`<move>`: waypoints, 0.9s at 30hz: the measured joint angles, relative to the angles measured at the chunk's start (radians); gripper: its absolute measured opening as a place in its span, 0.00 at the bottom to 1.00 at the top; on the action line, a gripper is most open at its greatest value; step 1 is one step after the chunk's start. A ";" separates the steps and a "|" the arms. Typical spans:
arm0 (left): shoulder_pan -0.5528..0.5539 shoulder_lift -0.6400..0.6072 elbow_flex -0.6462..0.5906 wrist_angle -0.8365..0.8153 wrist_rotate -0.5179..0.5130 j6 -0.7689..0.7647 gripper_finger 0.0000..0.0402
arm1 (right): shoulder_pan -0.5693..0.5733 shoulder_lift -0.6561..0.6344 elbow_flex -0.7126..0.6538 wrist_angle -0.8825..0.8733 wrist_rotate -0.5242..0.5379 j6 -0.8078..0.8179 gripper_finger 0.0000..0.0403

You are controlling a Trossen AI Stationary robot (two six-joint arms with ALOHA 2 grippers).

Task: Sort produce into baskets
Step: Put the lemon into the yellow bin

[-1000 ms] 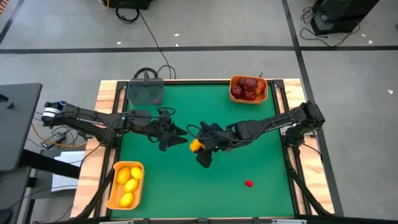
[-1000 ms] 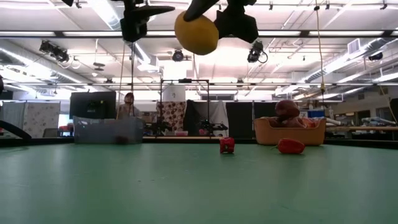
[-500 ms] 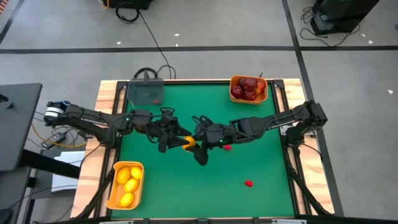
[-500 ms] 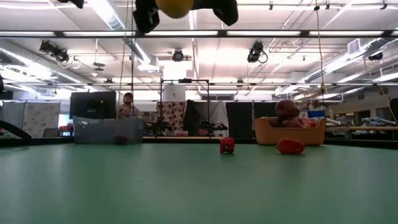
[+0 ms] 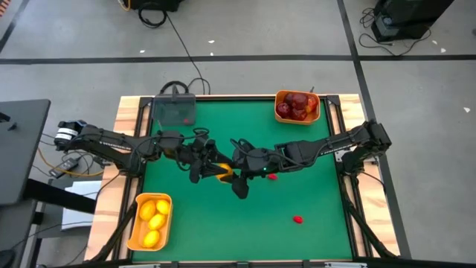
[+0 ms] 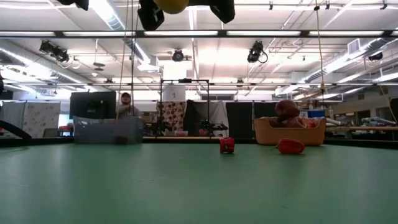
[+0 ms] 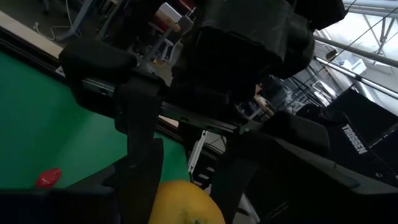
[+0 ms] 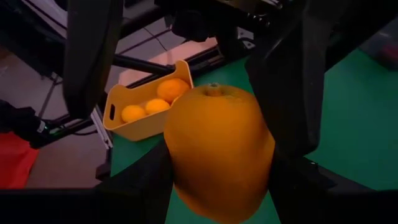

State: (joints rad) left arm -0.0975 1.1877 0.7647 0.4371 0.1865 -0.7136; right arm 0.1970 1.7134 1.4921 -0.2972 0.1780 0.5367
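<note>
A yellow lemon-like fruit (image 5: 222, 172) hangs high over the middle of the green table, at the top edge of the low view (image 6: 173, 5). My right gripper (image 5: 229, 173) comes from the table's right and is shut on it. My left gripper (image 5: 210, 165) comes from the left and is open; its two fingers (image 8: 93, 56) stand on either side of the same fruit (image 8: 217, 155). An orange basket (image 5: 134, 223) with yellow fruits sits near left. Another orange basket (image 5: 318, 112) with dark red fruits sits far right. A grey tray (image 5: 175, 112) sits far left. My right gripper pinches the yellow fruit by its two opposite sides (image 8: 177, 180) between its two fingers. It comes from the table's right, slanting a little downward. The fruit is lifted clear, far above the table. My left gripper: whether a finger (image 8: 289, 74) touches the fruit cannot be told.
Two small red bits lie on the table, one near the middle (image 5: 272, 176) and one near right (image 5: 297, 219). The low view shows them low on the green surface (image 6: 227, 145) (image 6: 290, 146). A person stands in the room beyond the table (image 6: 126, 106).
My right gripper has risen and carried the yellow fruit a little toward the table's left, tipping its fingers up nearer level. The fruit now sits between my left gripper's open fingers. In the last half second both arms have kept almost still.
</note>
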 joint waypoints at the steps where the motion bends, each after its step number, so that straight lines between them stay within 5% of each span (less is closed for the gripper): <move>1: 0.000 0.000 0.000 -0.001 0.001 0.000 0.75 | 0.000 0.000 0.000 -0.001 0.000 -0.005 0.56; 27: 0.014 -0.001 0.001 0.009 0.005 -0.028 0.75 | -0.006 -0.014 0.000 -0.010 0.019 -0.169 0.56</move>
State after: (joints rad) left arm -0.0835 1.1869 0.7658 0.4461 0.1917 -0.7411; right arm 0.1909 1.6997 1.4921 -0.3069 0.1974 0.3682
